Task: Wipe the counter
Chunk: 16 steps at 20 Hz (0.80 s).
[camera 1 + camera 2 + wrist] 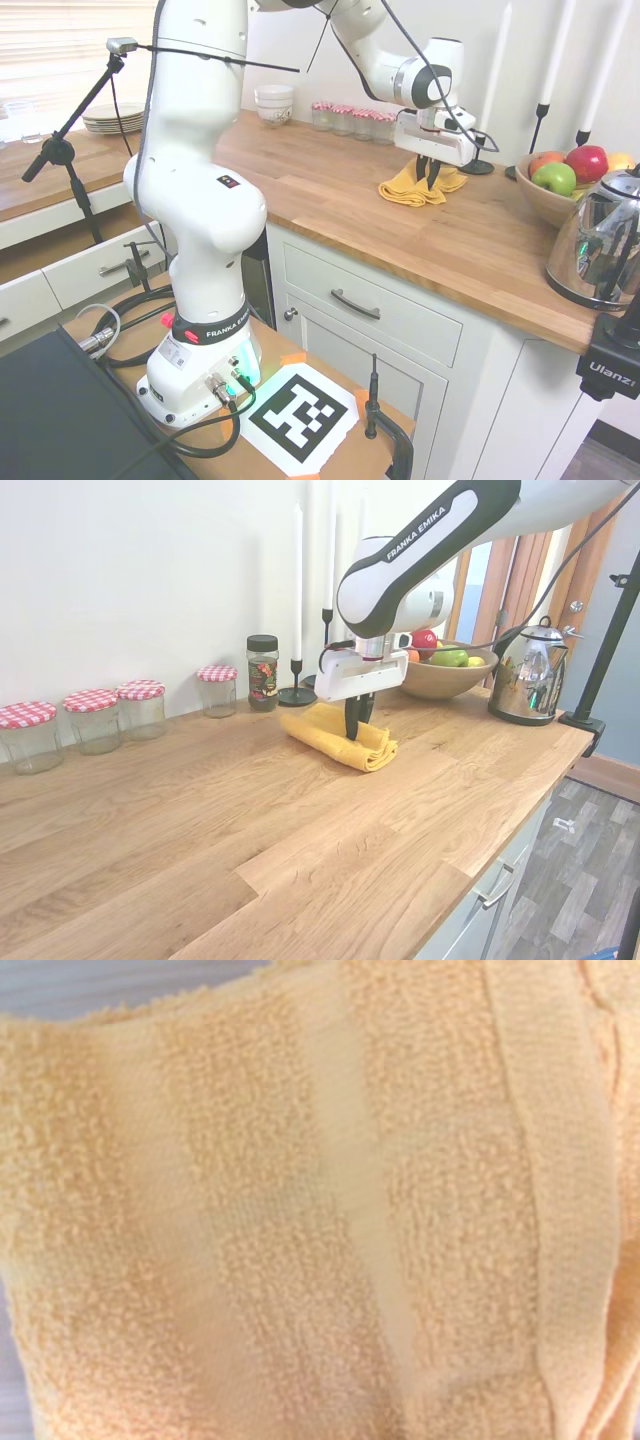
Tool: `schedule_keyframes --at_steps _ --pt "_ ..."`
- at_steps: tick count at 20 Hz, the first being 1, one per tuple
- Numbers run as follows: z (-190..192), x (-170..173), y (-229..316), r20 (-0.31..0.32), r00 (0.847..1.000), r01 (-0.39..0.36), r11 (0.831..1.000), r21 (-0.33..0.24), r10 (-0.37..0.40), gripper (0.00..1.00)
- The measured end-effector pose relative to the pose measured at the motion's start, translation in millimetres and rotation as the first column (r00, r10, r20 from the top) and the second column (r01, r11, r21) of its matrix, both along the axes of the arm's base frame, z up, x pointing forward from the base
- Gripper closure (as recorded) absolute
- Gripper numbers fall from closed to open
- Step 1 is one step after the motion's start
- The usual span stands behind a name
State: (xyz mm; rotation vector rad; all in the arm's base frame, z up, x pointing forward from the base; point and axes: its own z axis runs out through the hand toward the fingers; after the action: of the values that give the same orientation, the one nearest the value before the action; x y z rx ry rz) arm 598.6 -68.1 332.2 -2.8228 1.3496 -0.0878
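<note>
The counter [330, 190] is a long warm-brown butcher-block top [200, 820] over white cabinets. A folded yellow towel [405, 190] lies on it toward the wall, in front of the candlesticks [325, 730]. My gripper [430, 180] points straight down into the towel's middle, its dark fingers [357, 725] close together with a fold of cloth pinched between them. Only the towel's terry weave [320, 1210] fills the wrist view.
Several checked-lid glass jars [90, 718] and a spice jar [263, 672] line the wall. Black candlesticks [297, 695], a fruit bowl [560, 190] and a steel kettle [605, 245] stand past the towel. Stacked white bowls [274, 103] sit at the counter's other end.
</note>
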Motion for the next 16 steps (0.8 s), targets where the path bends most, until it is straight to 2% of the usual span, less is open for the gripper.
schedule_keyframes --at_steps 4,8,12,16 --pt "0 4 75 -0.001 0.998 -0.066 0.997 -0.034 0.066 1.00" --pt "-1 -3 157 0.003 0.990 -0.138 0.988 -0.074 0.139 1.00" --pt "-2 -15 212 0.001 0.980 -0.196 0.974 -0.111 0.197 1.00" --pt "-5 -31 258 0.005 0.966 -0.254 0.953 -0.164 0.258 1.00"
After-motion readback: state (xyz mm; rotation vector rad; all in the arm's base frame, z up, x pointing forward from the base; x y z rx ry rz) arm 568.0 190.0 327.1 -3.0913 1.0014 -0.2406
